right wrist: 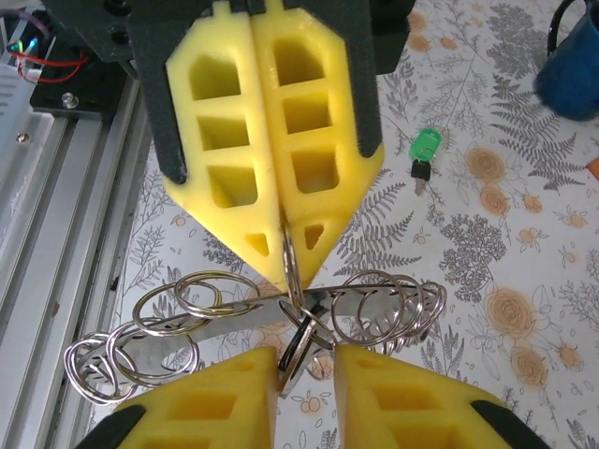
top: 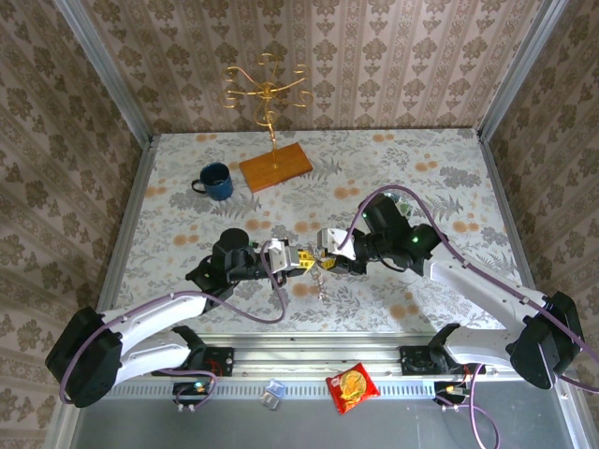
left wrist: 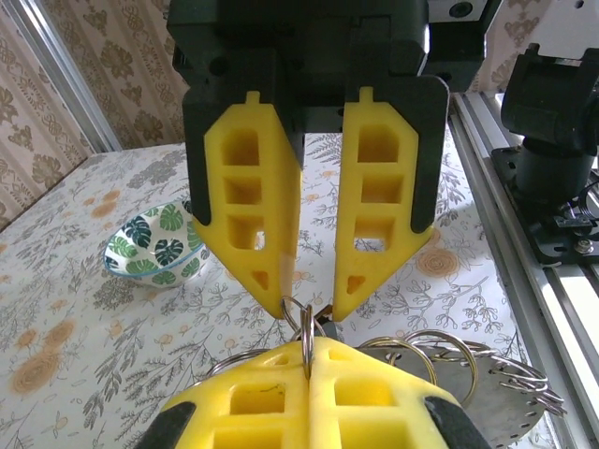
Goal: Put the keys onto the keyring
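- The counter (top: 393, 168) is covered by a floral cloth and walled by patterned panels.
- The left arm (top: 159, 313) and the right arm (top: 477, 281) reach in from the near edge. Their tips meet nose to nose near the middle of the counter.
- A gold stand (top: 267, 91) rises from a wooden base (top: 274, 166) at the far side.
- A blue mug (top: 216, 181) sits just left of that base.
- A leaf-patterned bowl (left wrist: 154, 254) rests on the cloth, seen beyond the right jaws in the left wrist view.
- A red packet (top: 352, 386) lies on the rail between the arm bases. A small clear item (top: 272, 394) lies to its left.
- The left jaws are pressed together, and their yellow tips pinch the keyring.
- The right jaws stand spread, a tip on either side of the keyring. I cannot tell whether either tip touches it.
- A ring bunch (right wrist: 374, 304), many silver loops threaded on a flat metal strip, lies below the two sets of jaws.
- The keyring (right wrist: 290, 271) is a thin loop held upright between the left tips, right where the two sets of jaws meet.
- One key, with a dark part, is at the keyring, between the jaws. Another lies loose on the cloth, well apart from the jaws and nearer the mug. It has a green head, and a dark piece touches its lower end.
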Robot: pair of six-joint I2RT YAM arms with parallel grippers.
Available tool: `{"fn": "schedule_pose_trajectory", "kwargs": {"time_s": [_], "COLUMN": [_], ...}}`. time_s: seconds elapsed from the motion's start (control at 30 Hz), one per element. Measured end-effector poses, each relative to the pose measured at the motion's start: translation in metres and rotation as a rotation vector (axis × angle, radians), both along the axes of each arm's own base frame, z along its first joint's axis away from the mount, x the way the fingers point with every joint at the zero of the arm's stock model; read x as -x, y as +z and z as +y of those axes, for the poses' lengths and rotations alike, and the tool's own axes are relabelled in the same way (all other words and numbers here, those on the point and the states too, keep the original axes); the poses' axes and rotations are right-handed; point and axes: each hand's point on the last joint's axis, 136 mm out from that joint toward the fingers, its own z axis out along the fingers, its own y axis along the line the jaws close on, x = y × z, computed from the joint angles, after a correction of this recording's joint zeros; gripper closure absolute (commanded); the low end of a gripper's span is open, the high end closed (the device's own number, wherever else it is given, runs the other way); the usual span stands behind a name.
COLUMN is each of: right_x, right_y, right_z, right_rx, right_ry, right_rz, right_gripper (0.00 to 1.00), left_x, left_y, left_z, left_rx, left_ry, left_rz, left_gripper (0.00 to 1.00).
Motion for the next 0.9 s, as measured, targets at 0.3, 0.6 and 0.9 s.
{"fn": "schedule_pose_trajectory", "kwargs": {"time_s": [0.3, 0.6, 0.9], "right_x": [-0.003, 0.001, 0.004], "right_y": [-0.004, 0.001, -0.013], "right_z": [-0.001, 0.009, 0.004], "right_rx": [0.026, 0.036, 0.09], "right_ry": [-0.008, 0.036, 0.046], "right_rz": [-0.02, -0.036, -0.008], "right_gripper": [0.65, 0.74, 0.85], "left_x": [0.005, 0.007, 0.008], "left_y": [-0.004, -0.007, -0.009], "left_z": [-0.001, -0.001, 0.0], "left_rx": [-0.01, -0.022, -0.029], "left_ry": [-0.037, -0.049, -0.051], "left_rz": [-0.015, -0.017, -0.012], "left_gripper": [1.0, 1.0, 1.0]}}
